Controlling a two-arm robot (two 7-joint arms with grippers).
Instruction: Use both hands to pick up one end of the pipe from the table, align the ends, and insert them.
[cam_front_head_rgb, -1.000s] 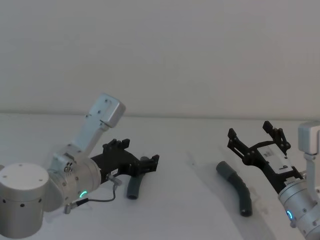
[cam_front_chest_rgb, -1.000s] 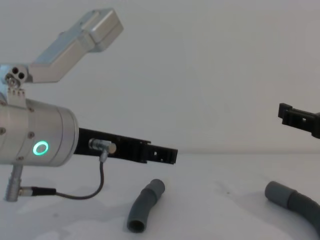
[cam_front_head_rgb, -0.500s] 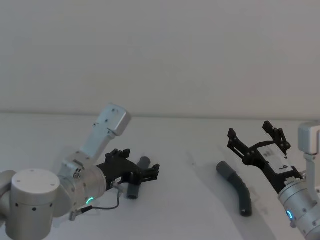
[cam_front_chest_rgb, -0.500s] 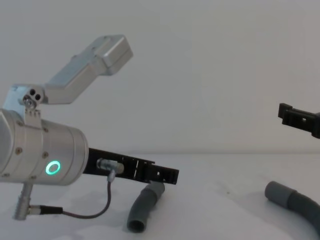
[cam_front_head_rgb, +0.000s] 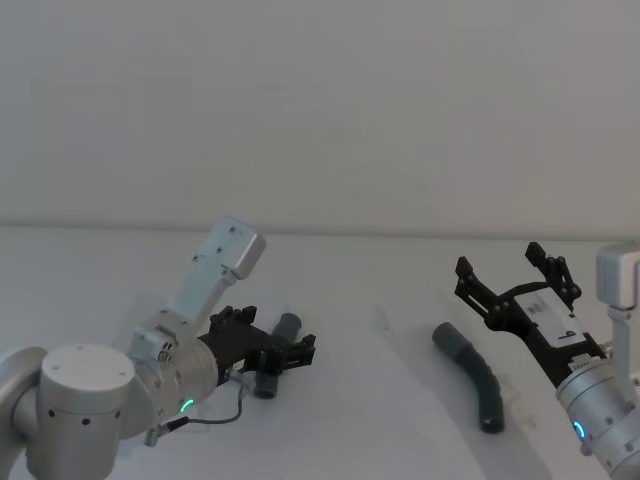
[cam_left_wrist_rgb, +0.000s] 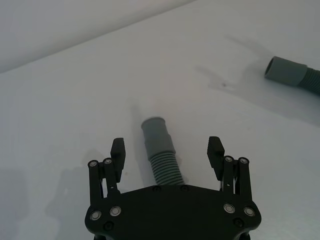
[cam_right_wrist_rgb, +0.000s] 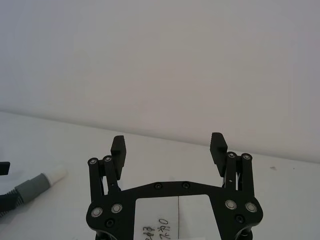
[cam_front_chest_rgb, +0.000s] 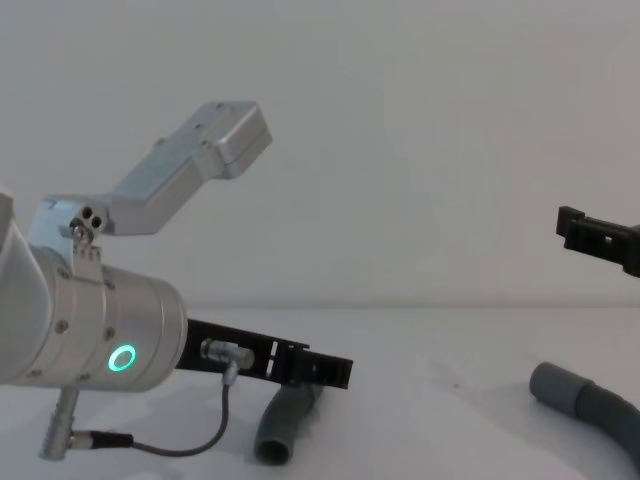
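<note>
The short bent pipe (cam_front_head_rgb: 288, 324) lies on the white table (cam_front_head_rgb: 380, 400), its smooth grey cuff (cam_left_wrist_rgb: 154, 131) pointing away from me. My left gripper (cam_left_wrist_rgb: 167, 147) is open and low over it, one finger on each side of the ribbed part and clear of it; the chest view shows the left gripper (cam_front_chest_rgb: 322, 368) just above the short pipe (cam_front_chest_rgb: 278, 432). The longer curved pipe (cam_front_head_rgb: 476, 376) lies to the right. My right gripper (cam_front_head_rgb: 505, 266) hovers open above and beside it, holding nothing. In the right wrist view, left of the right gripper (cam_right_wrist_rgb: 168, 141), lies a grey cuff with a pale whitish tip (cam_right_wrist_rgb: 55, 173).
A pale wall stands behind the table's far edge (cam_front_head_rgb: 400, 237). Bare table (cam_front_head_rgb: 380, 320) separates the two pipe pieces. The left arm's silver wrist with its green ring (cam_front_chest_rgb: 123, 358) and its cable (cam_front_chest_rgb: 215, 430) hang low at the front left.
My left gripper has come down and drawn back along the short pipe, so its open fingers now flank it. The right arm and both pipe pieces have stayed put.
</note>
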